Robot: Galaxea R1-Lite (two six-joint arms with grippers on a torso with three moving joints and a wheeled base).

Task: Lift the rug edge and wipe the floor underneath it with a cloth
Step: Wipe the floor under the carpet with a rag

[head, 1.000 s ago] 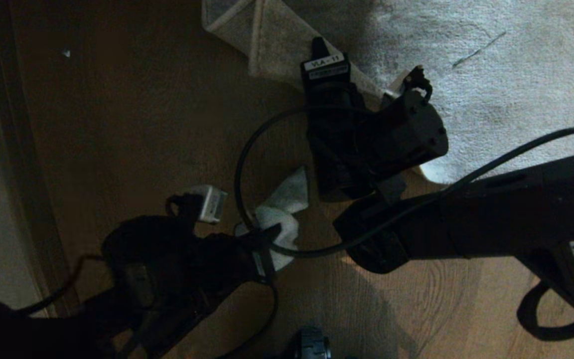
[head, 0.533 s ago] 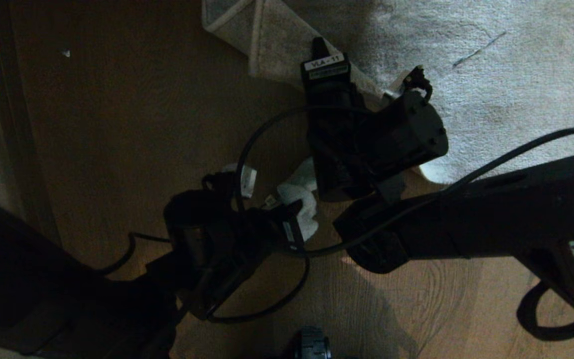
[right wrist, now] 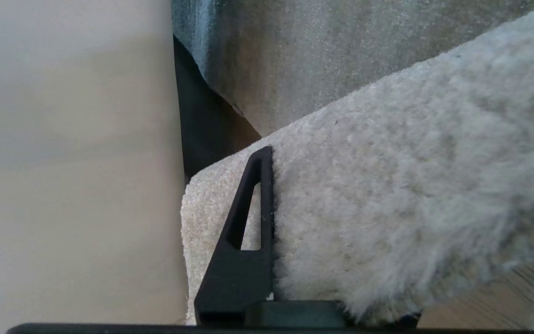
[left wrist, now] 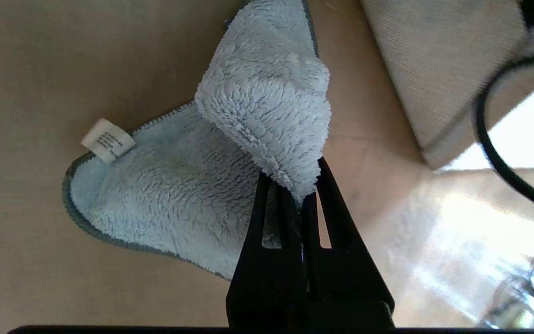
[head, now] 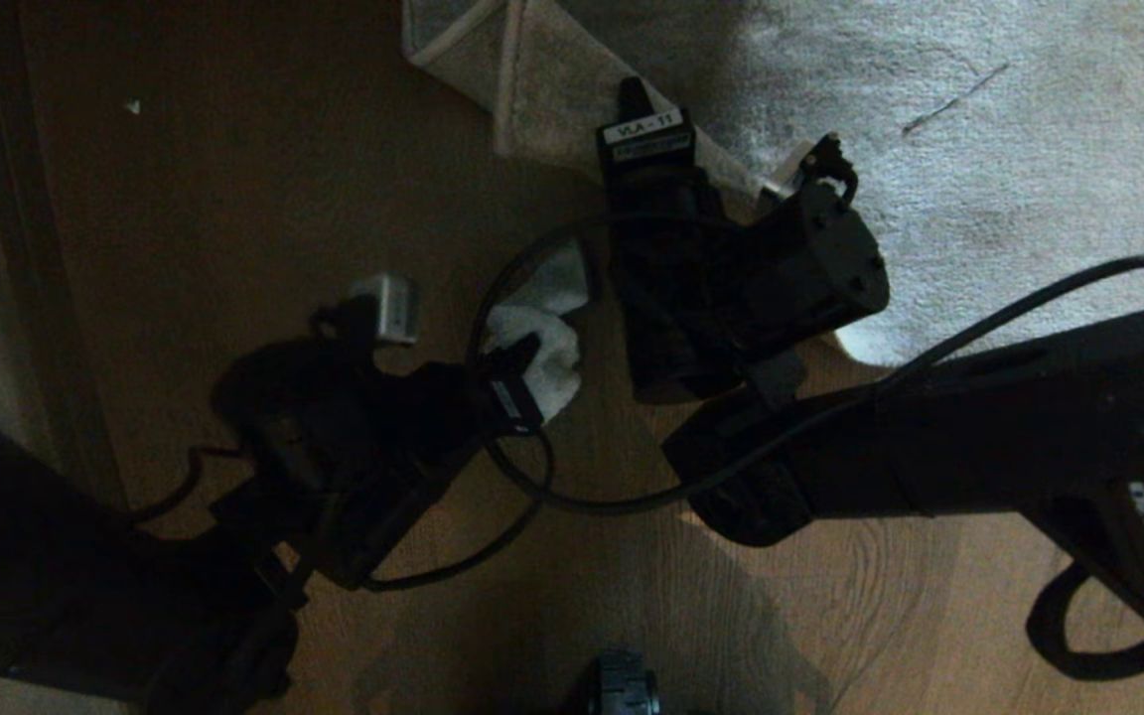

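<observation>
Down on the floor [head: 264, 199], the left gripper [left wrist: 297, 185] is pressing the cloth [left wrist: 211, 185] against the wood planks, its jaws pinched tight on a bunched fold of the light blue microfibre. Part of the cloth is spreading flat on the boards beside the jaws, a small white label [left wrist: 108, 140] sticking out at its hem. From the head view, the cloth [head: 544, 338] is sitting just beside the right arm's wrist, on bare floor that the folded-back rug is leaving exposed.

Over on the right, the right gripper [right wrist: 271, 241] is holding the rug edge [right wrist: 387, 208] up off the floor, jaws clamped narrow on the pile; only 1 black finger [right wrist: 241, 250] is showing against the fuzzy grey-beige surface, the other is hidden behind the rug. In the head view the rug edge [head: 532, 89] is lying turned over, its paler backing facing up, with the rest of the rug [head: 979, 149] lying flat beyond it.
</observation>
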